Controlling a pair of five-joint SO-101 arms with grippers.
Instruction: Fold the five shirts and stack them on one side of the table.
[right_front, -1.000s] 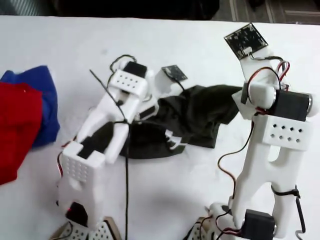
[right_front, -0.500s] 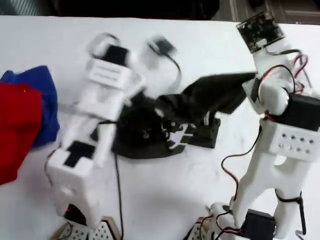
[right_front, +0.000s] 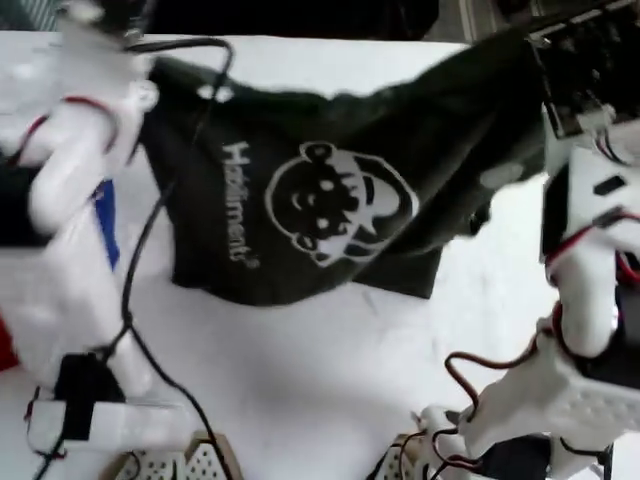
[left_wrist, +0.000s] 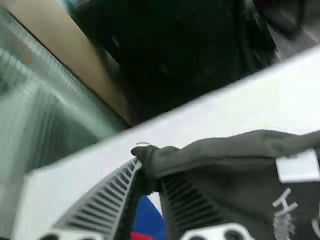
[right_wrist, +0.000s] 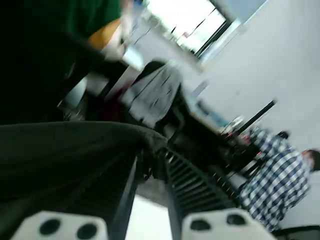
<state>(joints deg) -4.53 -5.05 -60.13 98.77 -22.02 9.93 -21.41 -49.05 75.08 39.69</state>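
Holds the black shirt (right_front: 330, 200) up over the white surface (right_front: 330, 390), stretched wide between the left arm (right_front: 60, 200) and the right arm (right_front: 590, 270). Front of the garment turned toward the high camera, with a white cartoon face (right_front: 340, 205) in the middle and a line of white lettering (right_front: 237, 200) beside it, running sideways. Upper edge pulled fairly taut across the top of the high view; lower hem sagging toward the surface, contact or not impossible to tell.

Left gripper (left_wrist: 148, 172) clamped closed on a bunched corner of the black shirt, ribbed fingers (left_wrist: 115, 200) pressed together with only the fabric between them. From there, dark cloth running away across the left wrist view, a small white tag (left_wrist: 299, 167) on it.

Right gripper (right_wrist: 152, 162) likewise closed tight on the opposite edge of the black shirt, dark fabric draped over one finger and nipped between the two tips.

Blue shirt (right_front: 106, 225) lying on the surface at the left side, mostly hidden behind the left arm, a strip of it visible between the arm and the hanging black shirt. Red shirt (right_front: 5, 345) near it at the very edge of the high view, little more than a sliver. Both down on the surface, apart from either gripper.
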